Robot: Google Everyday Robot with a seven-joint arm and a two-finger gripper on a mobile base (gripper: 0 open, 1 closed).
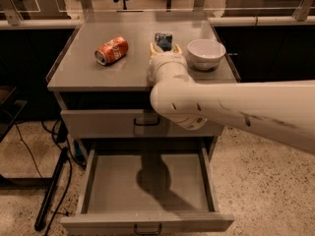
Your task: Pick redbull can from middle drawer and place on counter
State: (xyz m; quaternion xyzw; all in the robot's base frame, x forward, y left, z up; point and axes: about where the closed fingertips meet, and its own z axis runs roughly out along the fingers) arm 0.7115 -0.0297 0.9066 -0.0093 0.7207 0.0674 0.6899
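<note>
- Middle drawer (113,188): pulled fully out, nearest to view. Its grey floor shows only my arm's shadow, with no can in it.
- Upper drawer front (98,123): closed, directly under the bench edge.
- My arm (236,107): reaches in from the right across the cabinet front, and the wrist turns up over the bench (88,75).
- My fingers (153,48): over the middle of the bench, one on each side of the redbull can (164,37). I judge them clamped on it.
- Redbull can: upright, out of the drawer and over the bench. It sits between the orange soda can (111,50), lying on its side well to the left, and the white bowl (206,53), just beside on the right. My wrist hides the can's base, so I cannot tell whether it touches the surface.
- Step in hand, as I judge it: set-down, late in the task.
- To do it well:
  - Keep the can vertical and lower it straight until the base sits flat.
  - Then part the fingers evenly so neither side drags it over.
  - The bowl is the close neighbour, so avoid any drift to the right.
  - Withdraw upward before pulling back, since a slim can tips easily.
</note>
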